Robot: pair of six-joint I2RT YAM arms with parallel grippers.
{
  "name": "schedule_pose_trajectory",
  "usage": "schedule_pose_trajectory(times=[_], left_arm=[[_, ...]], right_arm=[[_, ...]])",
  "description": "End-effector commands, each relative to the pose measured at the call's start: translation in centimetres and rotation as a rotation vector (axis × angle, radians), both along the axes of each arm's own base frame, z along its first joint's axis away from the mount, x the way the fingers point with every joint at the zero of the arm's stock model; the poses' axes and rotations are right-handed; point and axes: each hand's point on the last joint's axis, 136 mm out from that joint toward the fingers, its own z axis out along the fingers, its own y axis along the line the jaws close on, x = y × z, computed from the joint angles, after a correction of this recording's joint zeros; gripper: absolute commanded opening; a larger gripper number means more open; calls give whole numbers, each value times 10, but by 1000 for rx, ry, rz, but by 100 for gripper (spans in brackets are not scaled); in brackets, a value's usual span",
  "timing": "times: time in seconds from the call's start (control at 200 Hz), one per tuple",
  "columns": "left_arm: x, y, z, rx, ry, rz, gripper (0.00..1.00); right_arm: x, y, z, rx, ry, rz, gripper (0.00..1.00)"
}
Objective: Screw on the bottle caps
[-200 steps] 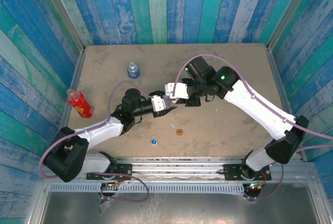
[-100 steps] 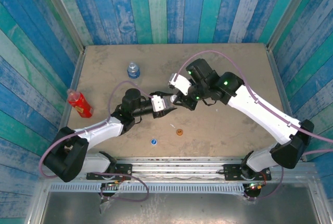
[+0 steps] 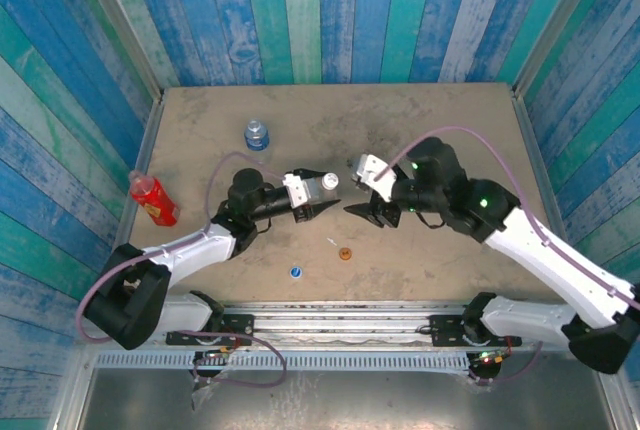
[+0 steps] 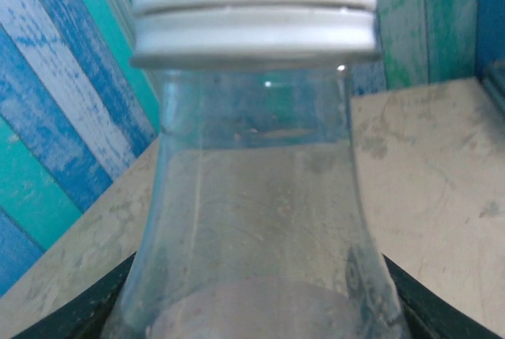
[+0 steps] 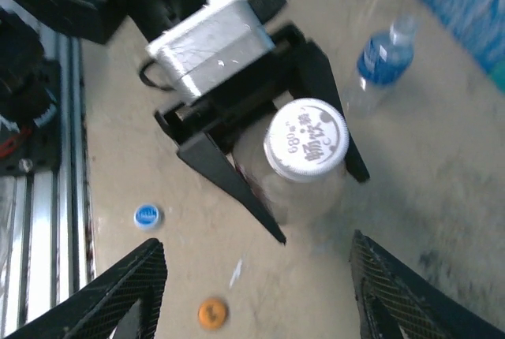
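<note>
The right hand [image 3: 362,213] just released, now apart; white cap [image 5: 306,139] sits on bottle [image 4: 252,221] clamped in left hand [image 3: 316,198], so one is likely done.

Three bottles [image 3: 316,188] [image 3: 257,136] [image 3: 153,200], three caps [image 5: 306,138] [image 3: 296,271] [image 3: 345,253], two arms [image 3: 190,245] [image 3: 530,240], two pincers [image 5: 319,207] [image 3: 365,214], one thin white scrap [image 3: 331,242]

The white cap [image 5: 305,139] on the clear bottle [image 5: 308,194] bears dark print: "680" with a small unit mark, then a row of larger Chinese characters too blurred to read. Lower left of it, the blue cap [image 5: 146,215] shows an illegible pale mark.
</note>
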Motion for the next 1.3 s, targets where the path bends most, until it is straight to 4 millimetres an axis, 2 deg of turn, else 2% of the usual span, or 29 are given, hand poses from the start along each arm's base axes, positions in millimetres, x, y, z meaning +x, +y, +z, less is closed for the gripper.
schedule_pose_trajectory(times=[0.0,0.165,0.3,0.436,0.571,0.656,0.716,0.801,0.836,0.866,0.971,0.986,1.051,1.106,1.136,1.146,1.166,1.297], left_arm=[[-17,-4,23,-111,1,-103,62],[-20,-8,26,-123,24,-157,62],[-19,-10,25,-120,31,-162,63],[-18,-11,24,-118,31,-162,62],[-18,-10,23,-116,30,-151,63],[-16,-9,23,-115,31,-140,64],[-13,-11,21,-101,51,-135,69],[-8,-11,21,-95,60,-104,88],[-7,-9,22,-96,56,-86,99],[-6,-7,24,-102,51,-64,94],[6,7,25,-137,57,72,94],[5,12,34,-160,37,94,94],[9,29,37,-213,34,203,94],[12,44,35,-254,56,288,94],[14,50,33,-262,79,328,94],[15,52,32,-262,87,341,94],[16,55,29,-257,105,361,94],[22,74,14,-251,191,486,94]], right_arm=[[1,21,29,194,-126,90,63],[11,33,37,314,-89,68,57],[10,47,38,344,-52,120,53],[9,54,36,351,-29,159,42],[12,52,28,322,-31,136,20],[15,48,28,310,-46,115,19],[19,45,27,301,-61,84,19],[32,39,24,285,-74,11,19],[40,35,21,277,-70,-38,19],[51,30,19,275,-63,-98,19],[96,5,14,282,-3,-351,16],[102,2,14,283,3,-376,15],[130,-15,13,298,17,-495,14],[153,-27,15,316,6,-584,13],[163,-27,15,317,-5,-609,13],[172,-36,16,320,-13,-641,13],[181,-41,16,322,-18,-668,14],[237,-50,9,319,2,-762,14]])
